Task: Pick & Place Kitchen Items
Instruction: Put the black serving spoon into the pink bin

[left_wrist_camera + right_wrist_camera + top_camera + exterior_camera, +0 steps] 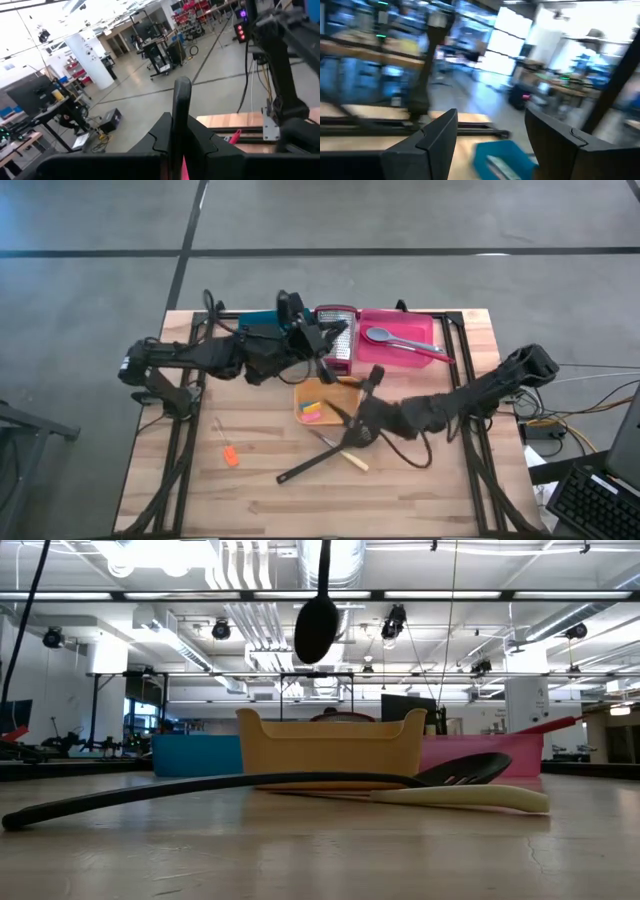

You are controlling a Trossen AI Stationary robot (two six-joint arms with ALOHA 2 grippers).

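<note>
While our left gripper [318, 352] hangs clamped on the long black spoon [317, 622], our right gripper's [366, 392] jaws gape at three o'clock of the orange tray [304, 392].

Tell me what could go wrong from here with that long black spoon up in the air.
1. The long black spoon hangs bowl-down from the shut left gripper, high above the table. If it slips, it could land outside the orange tray.
2. The open right gripper sits close to the upright steel grater and the left arm, so they might collide.
</note>
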